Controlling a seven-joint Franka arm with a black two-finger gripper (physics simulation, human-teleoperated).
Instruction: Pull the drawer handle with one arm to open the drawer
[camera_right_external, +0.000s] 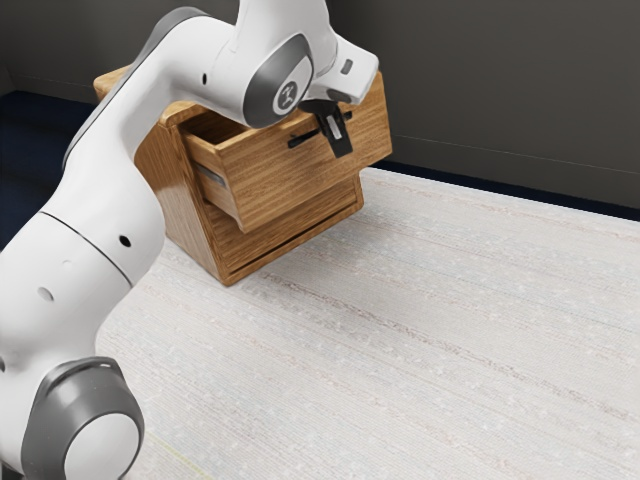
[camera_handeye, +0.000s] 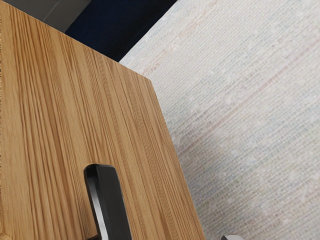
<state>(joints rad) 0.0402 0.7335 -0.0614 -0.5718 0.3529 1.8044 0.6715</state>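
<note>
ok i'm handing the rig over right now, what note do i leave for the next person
Gripper: at the black handle on the top drawer; whether it is clamped on it cannot be told.
Things: the wooden cabinet stands at the far end of the table.
Done: the top drawer is already part-way out of the cabinet.
Left: pull further if a wider opening is wanted, then let go of the handle.
</note>
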